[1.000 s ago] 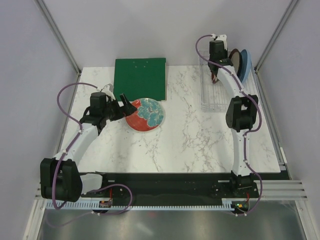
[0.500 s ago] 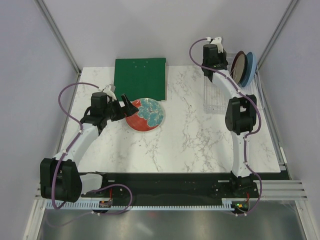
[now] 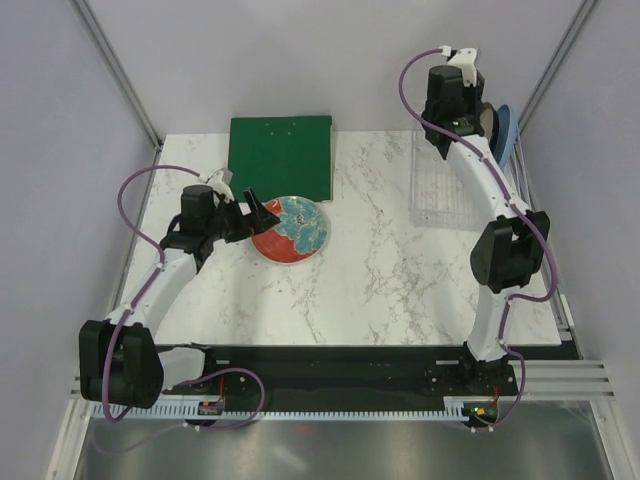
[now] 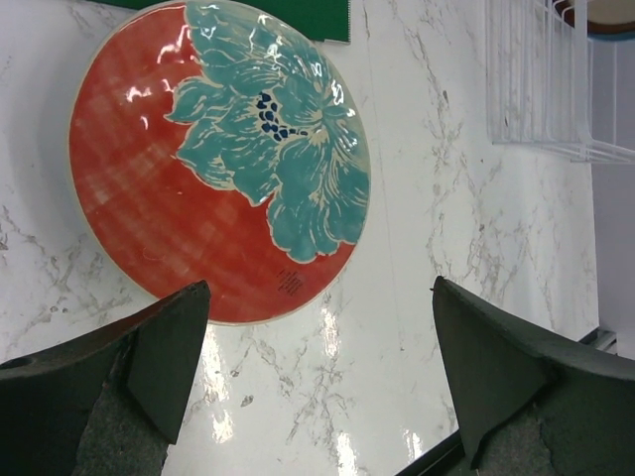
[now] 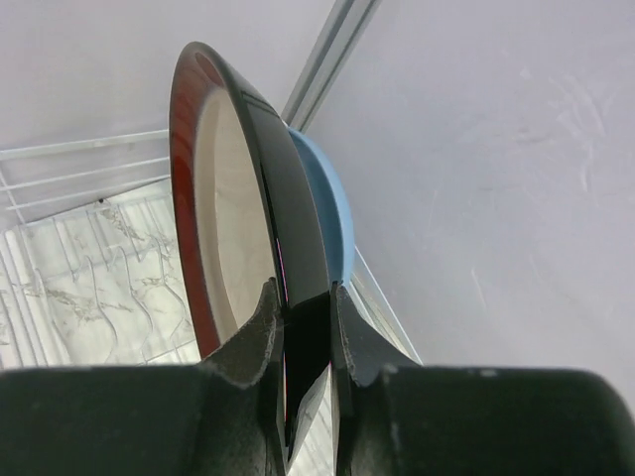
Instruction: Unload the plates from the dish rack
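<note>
Nearest to me on the left, my left gripper gapes wide with nothing in it, just beside the left edge of the red plate with the teal flower. That plate lies flat, face up, on the marble table. Its far edge meets the near right corner of the green board. Over on the far right sits the clear dish rack, well apart from the red plate. At the rack's far end my right gripper is pinched tight on the rim of the dark red-rimmed plate, which hangs upright. The light blue plate stands just behind it, touching or very nearly so. I cannot tell whether the gripped plate's lower edge sits between the dividers.
</note>
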You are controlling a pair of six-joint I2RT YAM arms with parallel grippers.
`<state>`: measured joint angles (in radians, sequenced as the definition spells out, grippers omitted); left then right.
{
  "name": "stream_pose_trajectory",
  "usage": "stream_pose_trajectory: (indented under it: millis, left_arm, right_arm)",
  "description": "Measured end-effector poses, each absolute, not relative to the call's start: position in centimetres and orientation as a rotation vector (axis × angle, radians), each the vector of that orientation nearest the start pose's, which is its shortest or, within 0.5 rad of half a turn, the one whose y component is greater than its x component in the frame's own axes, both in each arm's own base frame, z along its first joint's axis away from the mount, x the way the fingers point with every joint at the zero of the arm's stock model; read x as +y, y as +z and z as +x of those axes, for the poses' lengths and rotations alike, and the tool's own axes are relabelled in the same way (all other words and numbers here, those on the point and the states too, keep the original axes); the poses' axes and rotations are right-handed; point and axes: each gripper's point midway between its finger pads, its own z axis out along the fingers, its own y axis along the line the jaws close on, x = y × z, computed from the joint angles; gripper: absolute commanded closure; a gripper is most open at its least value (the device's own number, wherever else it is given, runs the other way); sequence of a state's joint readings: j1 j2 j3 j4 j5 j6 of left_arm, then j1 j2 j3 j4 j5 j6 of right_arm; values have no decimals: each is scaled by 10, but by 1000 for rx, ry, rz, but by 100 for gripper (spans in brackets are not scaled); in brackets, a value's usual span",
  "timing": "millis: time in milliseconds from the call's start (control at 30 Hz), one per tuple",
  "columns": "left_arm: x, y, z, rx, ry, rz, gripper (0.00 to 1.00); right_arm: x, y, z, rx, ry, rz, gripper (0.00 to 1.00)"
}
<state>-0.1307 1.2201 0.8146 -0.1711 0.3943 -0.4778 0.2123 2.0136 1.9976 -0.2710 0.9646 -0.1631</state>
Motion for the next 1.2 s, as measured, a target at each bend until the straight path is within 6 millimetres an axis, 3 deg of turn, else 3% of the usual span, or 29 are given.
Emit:
stream_pose_trajectory:
  millis: [167,333,433,500,733,933,1200]
  left_arm:
    - [-135,168,332,2169,-817,-127,0]
    - [-145,178,324,2111,-904,-97,0]
    - [-151,187,321,2059,-956,-66,0]
    - [-154,193,320,2028,-982,-52,0]
    - [-163,201,313,1948,-1054,-26,0]
    - [-171,200,308,1921,-1097,-15,0]
    - [-187,211,303,1867,-1171,12,0]
  right_arm:
    - [-21,342,530,1798,-751,320,100]
    - [28,345,506,1901,-483,200,100]
    - [66,337,480,1968,-269,115,100]
    - [91,326,452,2032,-103,51,100]
    - [140,305,379,2131,287,-31,100]
    - [175,299,343,2148,534,-59,100]
    - [214,292,320,2151,733,-88,100]
